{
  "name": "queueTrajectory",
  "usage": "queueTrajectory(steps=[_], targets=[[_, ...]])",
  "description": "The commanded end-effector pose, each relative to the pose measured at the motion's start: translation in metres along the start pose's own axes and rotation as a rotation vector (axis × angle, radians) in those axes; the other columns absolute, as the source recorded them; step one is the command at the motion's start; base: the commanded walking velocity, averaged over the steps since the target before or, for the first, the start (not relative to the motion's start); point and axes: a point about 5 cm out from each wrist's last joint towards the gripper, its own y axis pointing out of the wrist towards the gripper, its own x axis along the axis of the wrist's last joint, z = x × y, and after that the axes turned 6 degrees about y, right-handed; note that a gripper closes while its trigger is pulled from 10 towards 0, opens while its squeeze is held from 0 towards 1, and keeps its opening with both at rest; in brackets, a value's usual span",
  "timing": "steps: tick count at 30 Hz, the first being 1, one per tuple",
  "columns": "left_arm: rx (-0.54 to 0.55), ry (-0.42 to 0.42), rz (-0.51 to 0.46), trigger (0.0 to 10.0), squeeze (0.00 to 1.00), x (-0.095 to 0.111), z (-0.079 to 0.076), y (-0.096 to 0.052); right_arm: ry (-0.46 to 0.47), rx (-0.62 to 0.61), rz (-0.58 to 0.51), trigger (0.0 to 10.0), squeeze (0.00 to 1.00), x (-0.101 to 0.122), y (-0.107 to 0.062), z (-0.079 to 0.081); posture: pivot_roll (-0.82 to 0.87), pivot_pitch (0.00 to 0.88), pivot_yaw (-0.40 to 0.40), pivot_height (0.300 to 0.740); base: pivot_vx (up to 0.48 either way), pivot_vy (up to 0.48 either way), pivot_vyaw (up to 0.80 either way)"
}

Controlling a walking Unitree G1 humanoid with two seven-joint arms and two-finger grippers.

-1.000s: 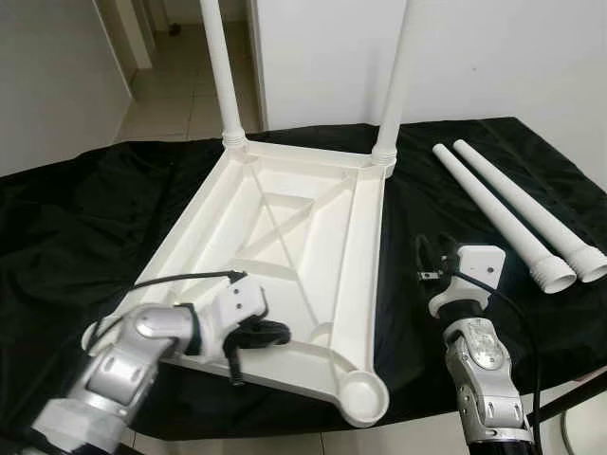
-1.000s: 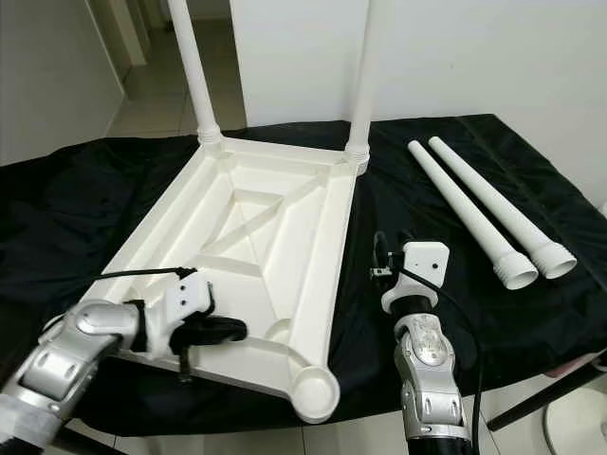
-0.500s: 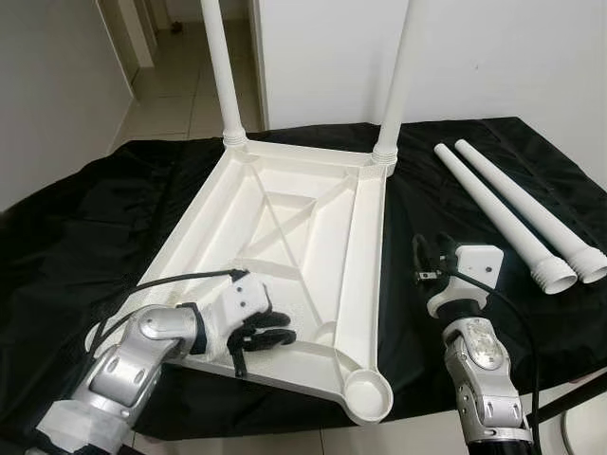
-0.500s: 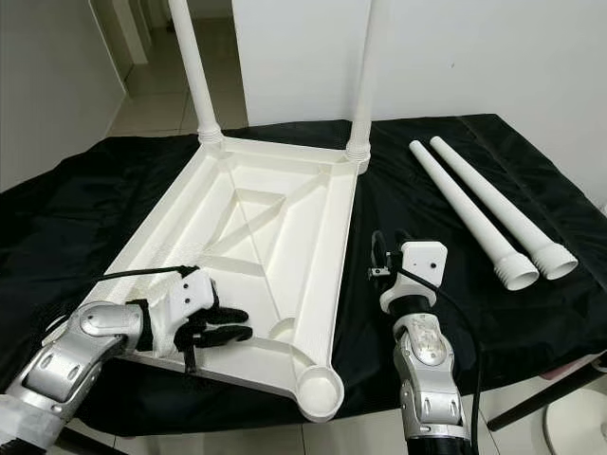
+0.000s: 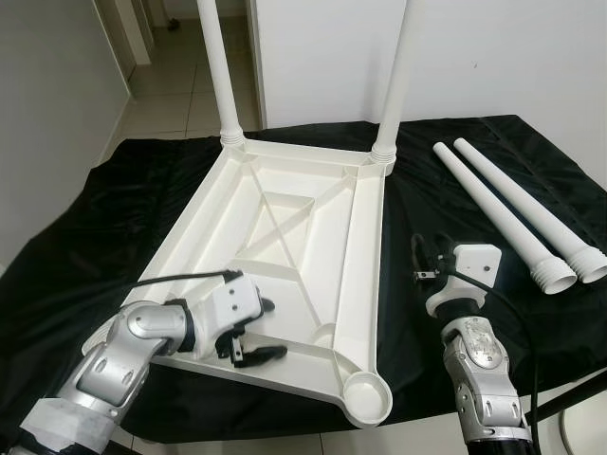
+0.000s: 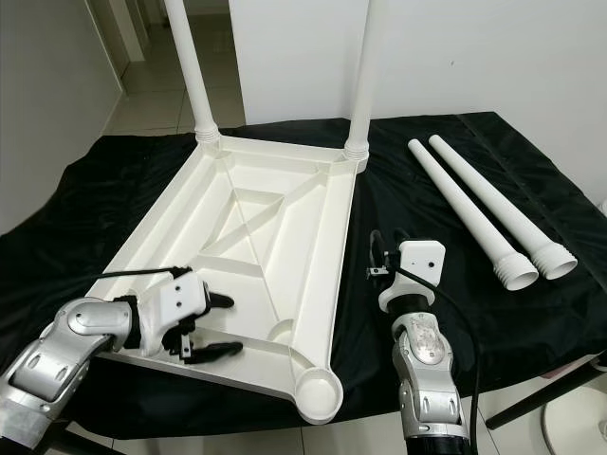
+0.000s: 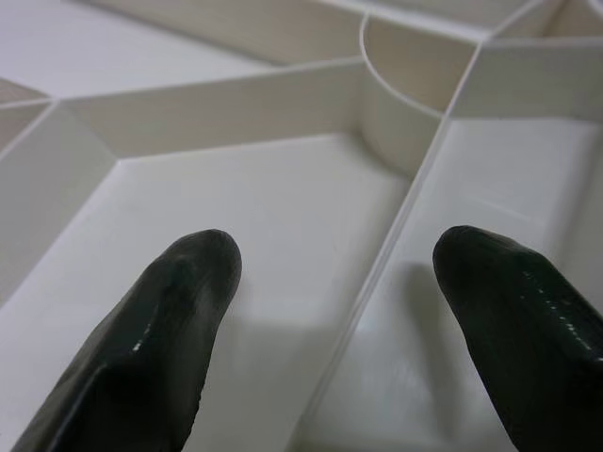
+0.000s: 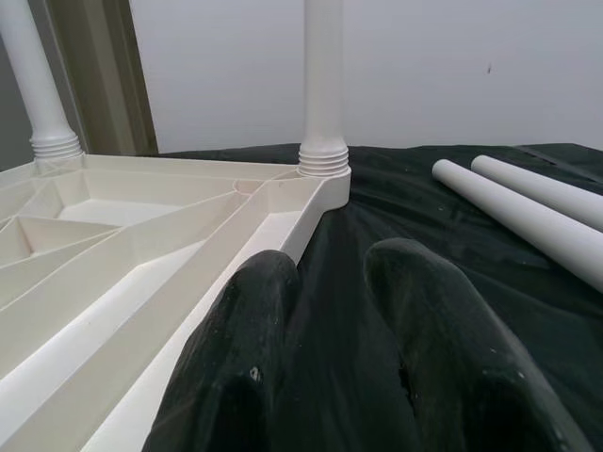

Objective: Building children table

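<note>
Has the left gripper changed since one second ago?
Yes. The left gripper has opened its fingers and now straddles a rib at the near edge of the upturned tabletop; earlier they were shut together there.

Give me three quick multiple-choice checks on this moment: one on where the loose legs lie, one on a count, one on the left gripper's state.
1. Where do the two loose legs lie?
A. On the black cloth on the robot's right of the tabletop
B. Inside the tabletop
C. On the floor

2. How many legs stand fitted in the tabletop?
A. None
B. Two
C. Four

3. How is the left gripper?
A. Shut on a leg
B. Open over the tabletop's near edge
C. Hanging off the table

Answers: 1 A, both lie side by side on the black cloth. 2 B, the fitted legs stand at the far corners. 3 B, its fingers are spread apart.
</note>
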Motion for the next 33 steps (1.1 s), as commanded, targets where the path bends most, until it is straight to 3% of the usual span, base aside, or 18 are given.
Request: queueTrajectory(steps=[1,6,13,14,16,17,18,21,33], targets=[[0.032,0.015,0.046,10.0,0.0,-0.004,0.002,0.0,0.002,0.004,0.002,10.0,0.0,-0.001,0.001,0.001,-0.08,0.01,0.046,0.74,0.0,0.0,0.0],[0.099,-0.013,0.133,10.0,0.0,-0.012,0.009,0.006,0.0,0.004,0.001,10.0,0.0,-0.001,0.002,0.001,-0.08,0.01,0.045,0.74,0.0,0.0,0.0],[0.162,-0.03,0.166,10.0,0.0,-0.016,0.015,0.011,-0.001,0.003,0.001,10.0,0.0,-0.001,0.002,0.001,-0.08,0.009,0.046,0.74,0.0,0.0,0.0],[0.202,-0.029,0.175,4.6,0.0,-0.017,0.019,0.013,-0.001,0.004,0.001,10.0,0.0,-0.001,0.002,0.001,-0.08,0.008,0.046,0.74,0.0,0.0,0.0],[0.231,-0.029,0.183,4.6,0.0,-0.018,0.022,0.015,-0.002,0.004,0.0,10.0,0.0,-0.001,0.003,0.002,-0.08,0.008,0.046,0.74,0.0,0.0,0.0],[0.255,-0.034,0.185,1.7,0.0,-0.018,0.025,0.015,-0.003,0.005,0.0,10.0,0.0,-0.001,0.003,0.002,-0.08,0.008,0.046,0.74,0.0,0.0,0.0],[0.263,-0.031,0.179,0.4,0.0,-0.017,0.027,0.015,-0.004,0.005,-0.001,10.0,0.0,-0.001,0.003,0.002,-0.08,0.007,0.047,0.74,0.0,0.0,0.0],[0.264,-0.03,0.169,0.0,0.0,-0.014,0.028,0.014,-0.005,0.005,-0.002,10.0,0.0,-0.001,0.003,0.002,-0.08,0.008,0.046,0.74,0.0,0.0,0.0],[0.253,-0.026,0.126,0.0,0.0,-0.005,0.023,0.022,-0.004,0.003,-0.006,10.0,0.0,-0.001,0.004,0.002,-0.08,0.002,0.054,0.74,0.0,0.0,0.0]])
